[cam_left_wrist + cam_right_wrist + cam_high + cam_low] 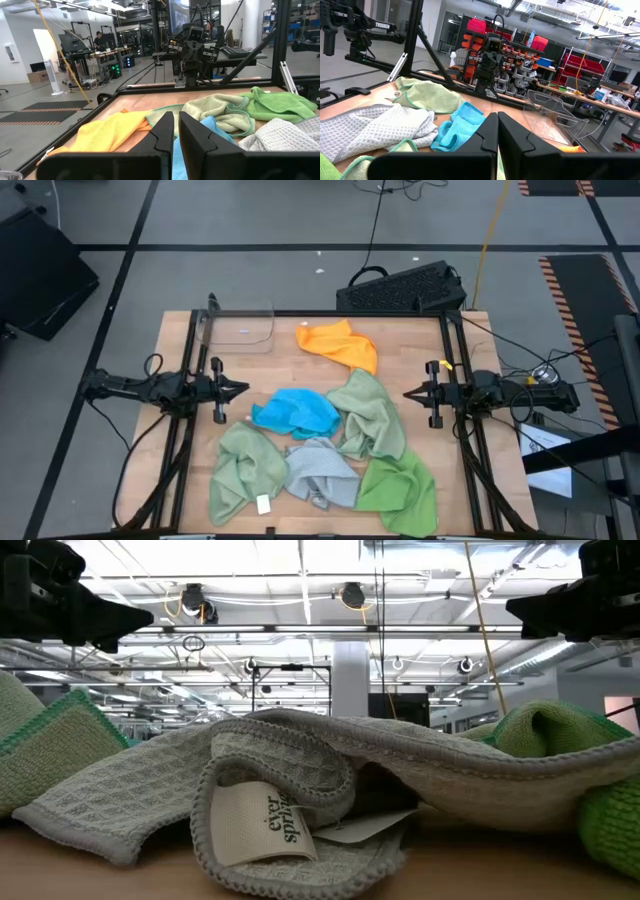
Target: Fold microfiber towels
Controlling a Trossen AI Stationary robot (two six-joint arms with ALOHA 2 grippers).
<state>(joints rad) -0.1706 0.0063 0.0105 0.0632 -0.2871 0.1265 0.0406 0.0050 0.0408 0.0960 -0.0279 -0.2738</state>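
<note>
Left gripper (243, 389), jaws together & empty, sits at table's 9 o'clock; blue towel (296, 412) lies nearest, toward 4 o'clock from it. Right gripper (409, 393), jaws shut, waits at 3 o'clock.

**Cloth heap fills the bench's middle and near half**

The bench (180, 330) lies bare in a strip along its left side and along the far edge, except where a clear plastic container (243, 328) sits at the far left and the orange towel (342, 345) lies far of centre. Both claws hang above the side edges, apart from the crumpled towels (320, 445), which block the centre and near side.
</note>
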